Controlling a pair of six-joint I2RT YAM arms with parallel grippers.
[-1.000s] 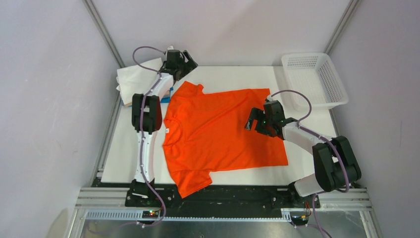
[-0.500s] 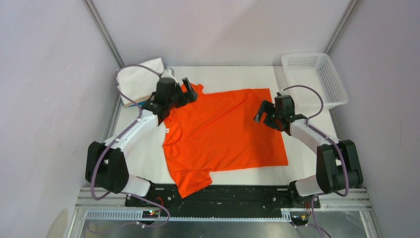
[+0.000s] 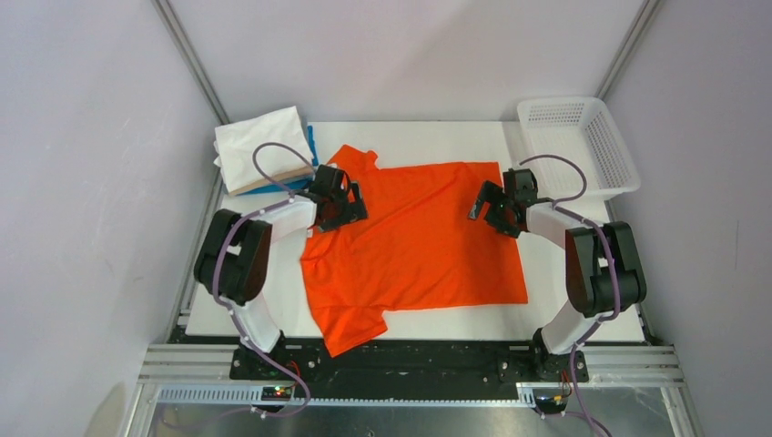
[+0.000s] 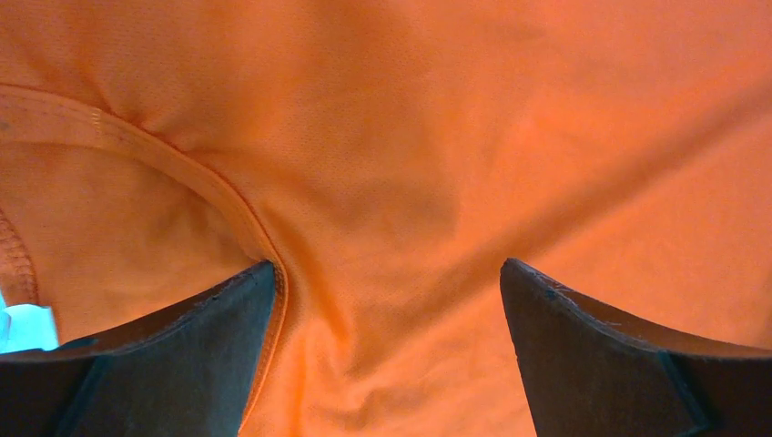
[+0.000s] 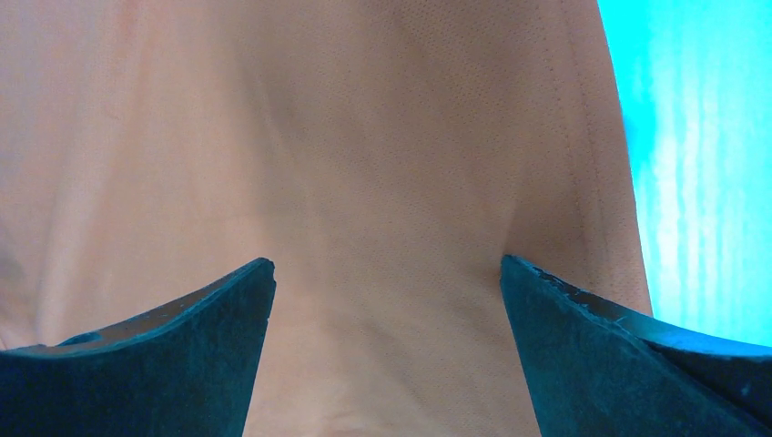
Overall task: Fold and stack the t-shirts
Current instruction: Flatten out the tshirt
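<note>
Already at the far left corner of the table (image 3: 437, 135) sits a pile of folded shirts (image 3: 259, 150), white on top with beige and blue edges showing beneath it. That part of the job looks done.

Just to its right, the left gripper (image 3: 344, 205) is down on the shoulder area of the orange t-shirt (image 3: 419, 250), near the far sleeve. In the left wrist view its jaws stand wide apart (image 4: 387, 273), with a stitched seam curving past the left finger and slightly rumpled cloth between the two tips. Nothing is pinched.

The orange t-shirt lies spread flat across the middle of the table, collar toward the left, hem toward the right, both sleeves out. No fold has been made in it.

Near the middle of the hem, the right gripper (image 3: 492, 205) is lowered onto the cloth. The right wrist view shows its jaws equally wide (image 5: 387, 269), with smooth fabric between them and the hem edge just beside the right finger.

Farther right, a white mesh basket (image 3: 569, 102) stands at the far right corner, and I can see no shirts in it.

By my judgement the orange shirt is the last one. Gripping, folding and placing it on the pile all remain.
</note>
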